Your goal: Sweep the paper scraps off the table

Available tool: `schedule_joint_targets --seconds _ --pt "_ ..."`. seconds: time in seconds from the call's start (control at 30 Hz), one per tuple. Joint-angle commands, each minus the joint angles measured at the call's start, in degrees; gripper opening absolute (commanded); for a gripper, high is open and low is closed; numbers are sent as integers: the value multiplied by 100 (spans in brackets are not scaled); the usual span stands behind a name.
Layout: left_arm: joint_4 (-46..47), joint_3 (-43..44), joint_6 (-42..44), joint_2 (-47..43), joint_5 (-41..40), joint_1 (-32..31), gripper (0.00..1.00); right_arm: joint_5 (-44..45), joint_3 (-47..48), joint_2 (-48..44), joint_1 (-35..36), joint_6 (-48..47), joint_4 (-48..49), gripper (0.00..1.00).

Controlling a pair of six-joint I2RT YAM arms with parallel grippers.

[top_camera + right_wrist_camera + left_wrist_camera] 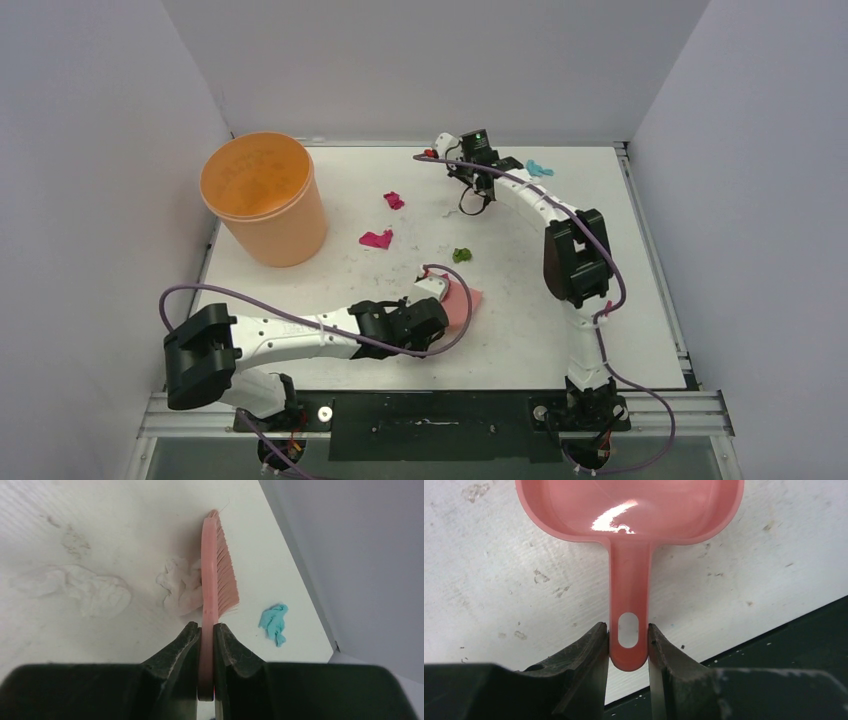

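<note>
Pink dustpan (634,505) clamped by its handle tip in the left gripper (628,640), low at the near side of the table (560,340); liable to twist or skid under a push, held so far back. Forearm stretched flat, pointing right. Farther out, magenta and green paper scraps (376,238) loose mid-table, the green one just beyond the pan. Farthest, right gripper (207,635) clenched on the brush (215,565), white wad (177,587) against its back, teal scrap (274,622) near the bristles; could be flicked over the far edge by a hard stroke. Arm reached long, wrist tipped down.
</note>
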Motion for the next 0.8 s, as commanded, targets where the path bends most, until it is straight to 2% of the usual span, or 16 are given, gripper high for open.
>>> schedule_joint_targets --seconds 0.0,0.27,0.47,0.6,0.77 --pt "186 504 87 163 126 112 0 -1332 -190 -735 225 104 -756 5" --pt "146 687 -74 483 109 226 0 -2110 -1682 -2070 612 -475 -1880 5" --pt "-83 587 -338 419 -103 231 0 -2324 -2626 -2902 962 -445 -2172 5" --pt "-158 527 -333 326 -158 226 0 -2407 -2776 -3206 1196 62 -2378 5" --pt "97 469 -241 441 -106 220 0 -3365 -2373 -3266 1201 1033 -3067 5"
